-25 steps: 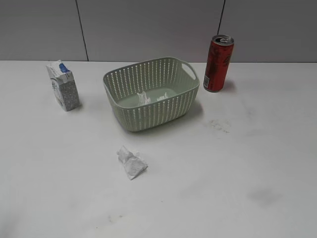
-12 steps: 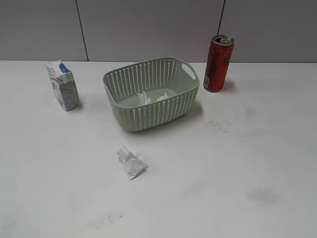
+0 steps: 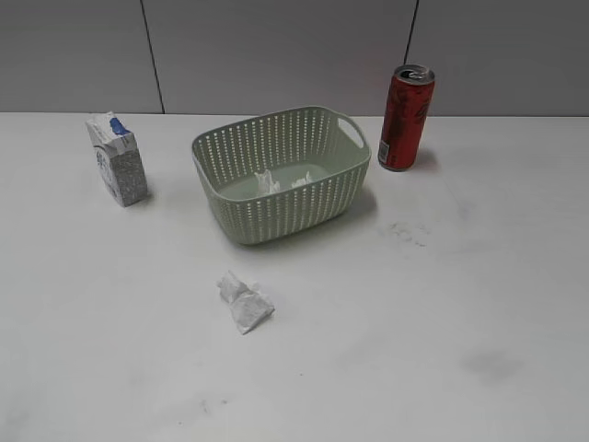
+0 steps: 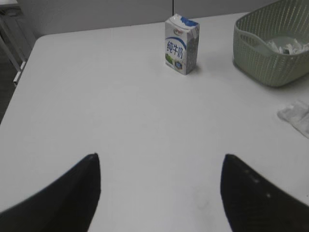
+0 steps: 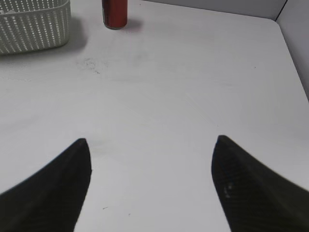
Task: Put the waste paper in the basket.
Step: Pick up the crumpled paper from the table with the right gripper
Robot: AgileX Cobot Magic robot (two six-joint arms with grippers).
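Note:
The sage-green basket (image 3: 282, 171) stands at the middle back of the table, with two white paper wads (image 3: 268, 181) inside; it also shows in the left wrist view (image 4: 270, 46) and the right wrist view (image 5: 34, 26). A third wad of waste paper (image 3: 244, 301) lies on the table in front of the basket, and at the right edge of the left wrist view (image 4: 295, 115). My left gripper (image 4: 160, 155) is open and empty over bare table. My right gripper (image 5: 152, 140) is open and empty over bare table. Neither gripper shows in the exterior view.
A white-grey carton with a blue top (image 3: 117, 158) stands left of the basket, also in the left wrist view (image 4: 181, 43). A tall red can (image 3: 406, 117) stands right of the basket, also in the right wrist view (image 5: 115, 13). The table's right edge (image 5: 294, 72) shows.

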